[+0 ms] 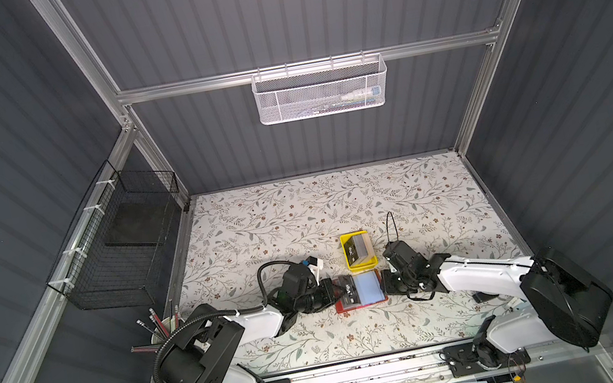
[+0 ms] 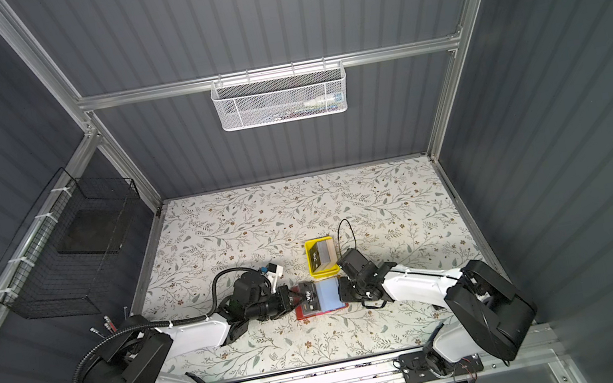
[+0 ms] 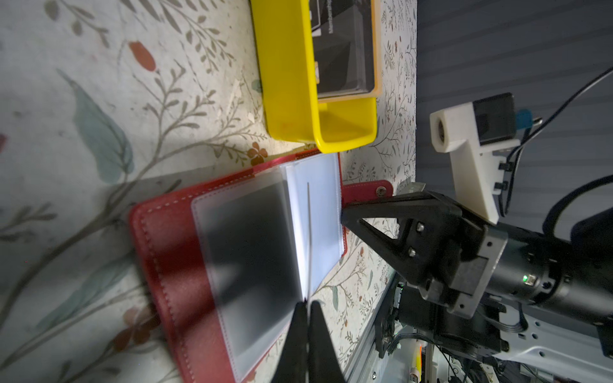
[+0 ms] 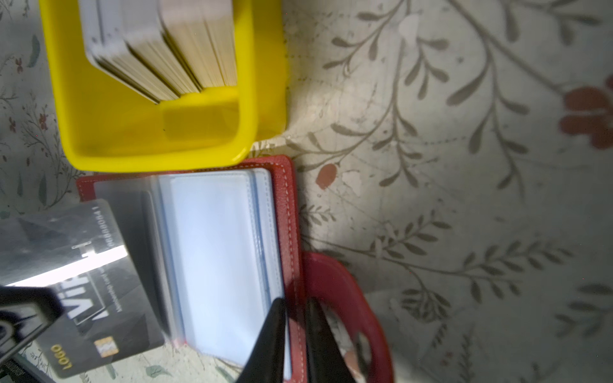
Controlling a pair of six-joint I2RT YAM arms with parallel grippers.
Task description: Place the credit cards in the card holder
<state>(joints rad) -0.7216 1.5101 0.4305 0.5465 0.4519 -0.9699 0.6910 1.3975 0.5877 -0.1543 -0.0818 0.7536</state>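
Note:
The red card holder (image 1: 358, 307) lies open on the table, with clear pockets (image 4: 219, 252) facing up. My right gripper (image 4: 295, 305) is shut on the red cover edge (image 4: 288, 205) beside the snap strap (image 3: 366, 192). My left gripper (image 3: 308, 303) is shut on a black "VIP" credit card (image 4: 83, 282). That card is tilted over the holder's left half and shows edge-on (image 3: 309, 238) in the left wrist view. I cannot tell whether its edge is inside a pocket. In both top views the grippers (image 1: 338, 290) (image 1: 386, 282) flank the holder (image 2: 323, 313). More credit cards (image 4: 166, 43) stand in the yellow tray.
The yellow tray (image 1: 363, 264) sits just behind the holder, almost touching it. A cup of pens (image 1: 163, 330) stands at the table's left front. A black wire basket (image 1: 124, 248) hangs on the left wall and a white mesh basket (image 1: 321, 91) on the back rail.

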